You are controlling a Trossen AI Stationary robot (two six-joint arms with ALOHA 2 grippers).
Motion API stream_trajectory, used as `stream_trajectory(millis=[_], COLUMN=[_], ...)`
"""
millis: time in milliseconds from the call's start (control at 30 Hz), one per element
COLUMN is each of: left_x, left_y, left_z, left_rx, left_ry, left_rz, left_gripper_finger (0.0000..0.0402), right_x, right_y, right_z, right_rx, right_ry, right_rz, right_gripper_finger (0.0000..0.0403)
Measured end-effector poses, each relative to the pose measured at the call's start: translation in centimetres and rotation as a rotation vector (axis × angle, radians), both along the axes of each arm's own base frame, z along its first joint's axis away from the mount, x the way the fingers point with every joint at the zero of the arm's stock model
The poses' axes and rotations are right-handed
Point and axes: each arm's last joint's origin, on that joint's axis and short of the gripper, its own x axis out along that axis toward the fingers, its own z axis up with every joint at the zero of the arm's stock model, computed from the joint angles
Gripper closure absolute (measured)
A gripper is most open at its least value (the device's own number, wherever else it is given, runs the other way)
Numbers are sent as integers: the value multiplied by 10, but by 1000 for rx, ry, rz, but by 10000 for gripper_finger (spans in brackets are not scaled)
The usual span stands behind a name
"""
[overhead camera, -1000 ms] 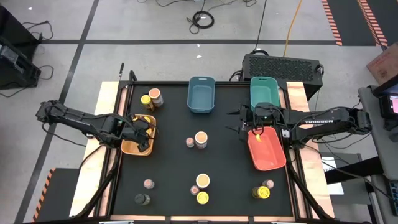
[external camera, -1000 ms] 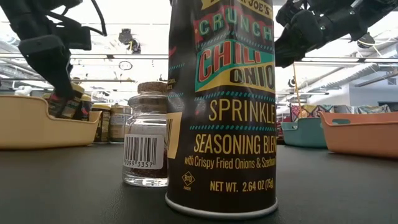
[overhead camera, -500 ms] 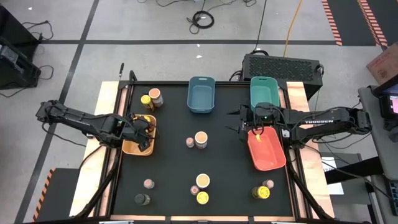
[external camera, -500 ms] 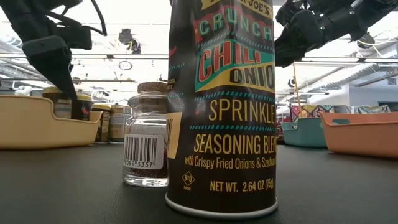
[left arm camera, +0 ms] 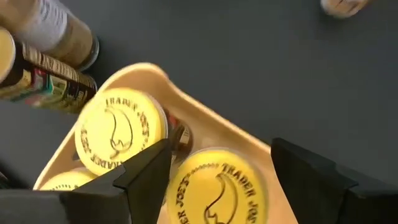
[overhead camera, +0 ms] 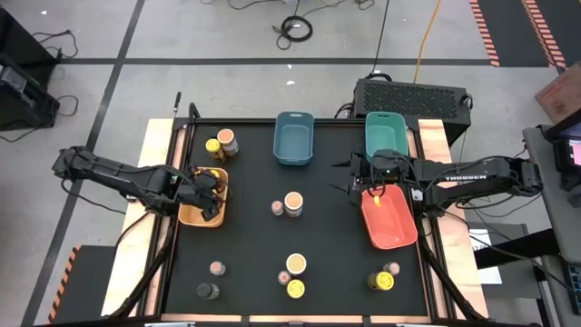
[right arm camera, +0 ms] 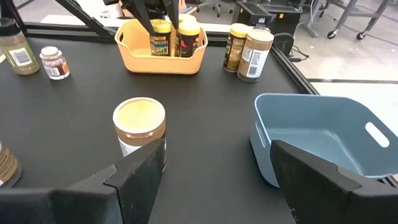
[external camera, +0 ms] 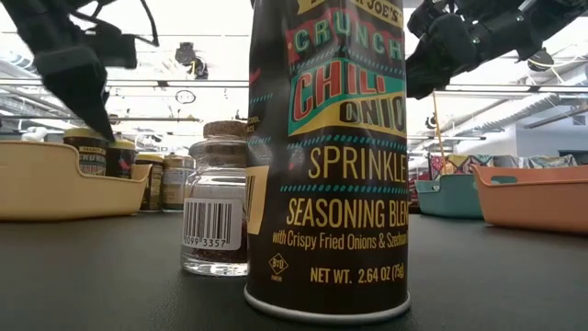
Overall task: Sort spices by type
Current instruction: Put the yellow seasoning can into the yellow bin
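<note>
Left gripper [overhead camera: 207, 193]: over the rectangular orange plastic bin [overhead camera: 187, 214] at mid-left of the high view; dark fingers [left arm camera: 144, 177] spread wide w/ nothing gripped, a yellow-lidded jar below the gap in the left wrist view.
Yellow-lidded round jars in orange bin [left arm camera: 121, 132]: at least three upright inside, packed close; two lids mostly seen in left wrist view, a third cut by that frame's lower left edge.
Right gripper [overhead camera: 374, 189]: above the top end of the rectangular red plastic bin [overhead camera: 392, 227], centre-right of the high view; fingers [right arm camera: 137, 174] apart, holding nothing.
Blue rectangular plastic bin [overhead camera: 294, 138]: upper centre of the high view, no jars inside.
Teal rectangular plastic bin [overhead camera: 388, 132]: upper right of the mat, just above the red bin.
Pair outside orange bin: yellow-lidded jar [overhead camera: 212, 146] and tan-topped jar [overhead camera: 228, 141] touching, upper left of the mat, just above the orange bin.
Centre pair: wide peach-topped jar [overhead camera: 293, 203] w/ tiny pinkish-topped jar [overhead camera: 277, 209] just beside it on its left.
Bottom row, high view: small pinkish jar [overhead camera: 216, 269] and dark olive jar [overhead camera: 208, 291] at lower left; peach-topped jar [overhead camera: 296, 264], pinkish jar [overhead camera: 283, 277] and yellow-lidded jar [overhead camera: 296, 289] clustered at bottom centre; yellow-lidded jar [overhead camera: 382, 282] and pinkish jar [overhead camera: 393, 269] at lower right.
Low view: tall dark chili-onion seasoning jar [external camera: 328, 156] fills the centre, small clear cork-topped jar [external camera: 216, 198] just left of it.
</note>
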Motion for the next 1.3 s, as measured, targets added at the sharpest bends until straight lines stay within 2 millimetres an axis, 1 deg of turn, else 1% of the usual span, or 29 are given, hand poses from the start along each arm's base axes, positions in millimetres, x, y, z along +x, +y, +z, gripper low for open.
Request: stream_trajectory(millis=[133, 367, 433, 533, 600, 667, 767, 867, 967, 1033, 1167, 1300], left_x=[5, 12, 15, 26, 35, 43, 52, 60, 65, 68, 77, 89], left_y=[-1, -2, -3, -5, -7, -10, -14, -19, -23, -25, -30, -40], left_z=[23, 73, 83, 92, 93, 92, 91, 85, 72, 65, 50, 43], left_rx=[12, 36, 57, 115, 155, 195, 239, 270, 274, 263, 230, 220], left_ry=[-51, -202, -262, -393, -477, -550, -688, -866, -990, -1039, -1060, -1089], left_rz=[-51, -125, -142, -212, -288, -374, -485, -609, -696, -725, -788, -811], left_gripper_finger=[123, 123, 123, 123, 123, 123, 123, 123, 123, 123, 123, 123], right_x=[0, 0, 0, 0, 0, 1, 4, 5, 5, 4, 9, 25], right_y=[0, 0, 0, 0, 0, 0, 4, 16, 32, 42, 63, 88], right_z=[1, 1, 1, 1, 1, 5, 19, 33, 47, 54, 61, 62], right_rx=[-1, -18, -41, -82, -70, -11, 86, 164, 196, 194, 218, 273], right_ry=[-8, -10, -6, 5, 0, -9, 5, 47, 77, 93, 137, 173], right_rz=[0, 6, 15, 30, 26, 11, 93, 152, 168, 150, 116, 125], right_gripper_finger=[115, 115, 115, 115, 115, 115, 115, 115, 117, 120, 131, 146])
